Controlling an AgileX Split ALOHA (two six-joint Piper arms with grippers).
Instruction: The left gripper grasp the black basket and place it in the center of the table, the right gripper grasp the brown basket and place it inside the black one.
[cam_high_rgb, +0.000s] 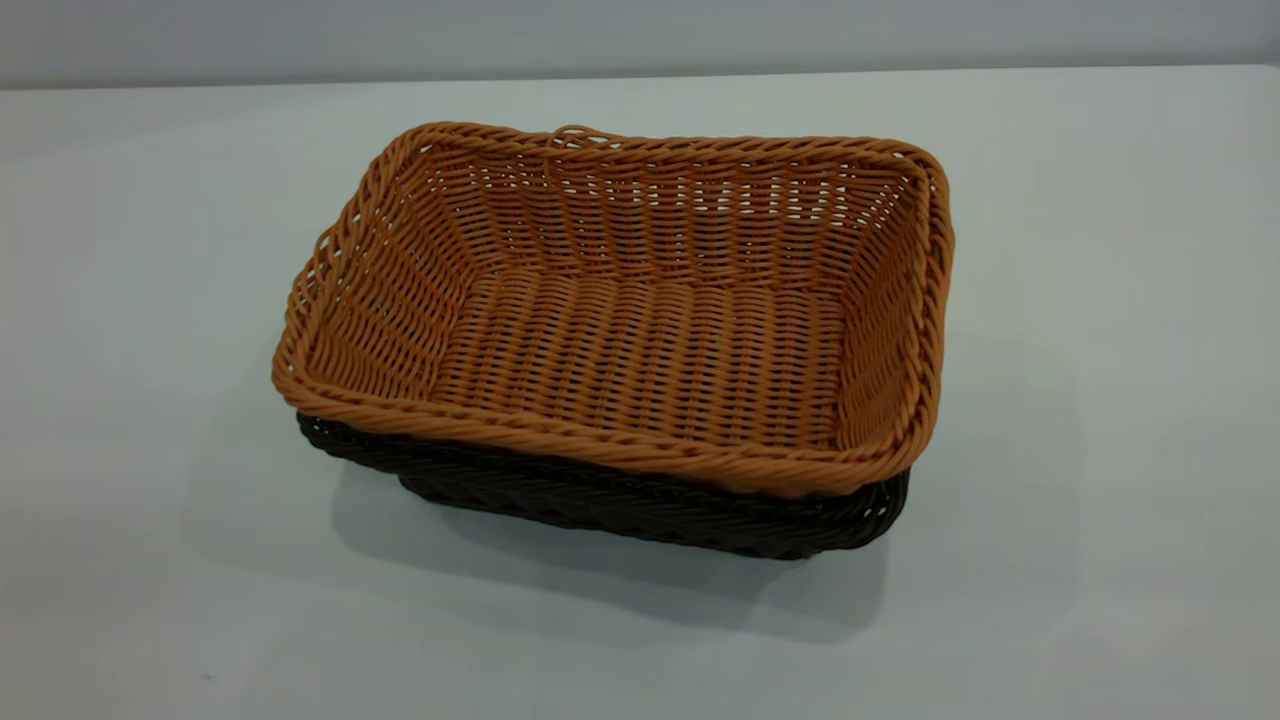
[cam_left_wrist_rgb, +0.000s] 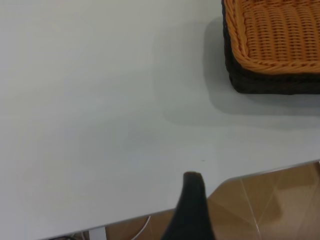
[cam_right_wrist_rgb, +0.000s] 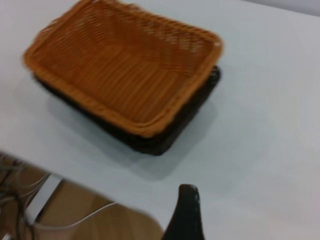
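The brown basket (cam_high_rgb: 640, 330) sits nested inside the black basket (cam_high_rgb: 620, 505) on the white table (cam_high_rgb: 1100, 300), near its middle. Only the black basket's rim and wall show under it. Both baskets also show in the left wrist view, brown (cam_left_wrist_rgb: 280, 35) over black (cam_left_wrist_rgb: 270, 82), and in the right wrist view, brown (cam_right_wrist_rgb: 120, 65) over black (cam_right_wrist_rgb: 165, 137). My left gripper (cam_left_wrist_rgb: 248, 200) is over the table's edge, well away from the baskets, with one dark finger (cam_left_wrist_rgb: 193, 205) showing and nothing beside it. My right gripper (cam_right_wrist_rgb: 235, 210) is likewise apart from the baskets, one finger (cam_right_wrist_rgb: 186, 215) showing. Neither gripper appears in the exterior view.
The table's edge (cam_left_wrist_rgb: 260, 172) and the brown floor (cam_left_wrist_rgb: 270, 210) show below the left gripper. Cables (cam_right_wrist_rgb: 30, 200) and floor lie beyond the table's edge in the right wrist view. White tabletop surrounds the baskets on all sides.
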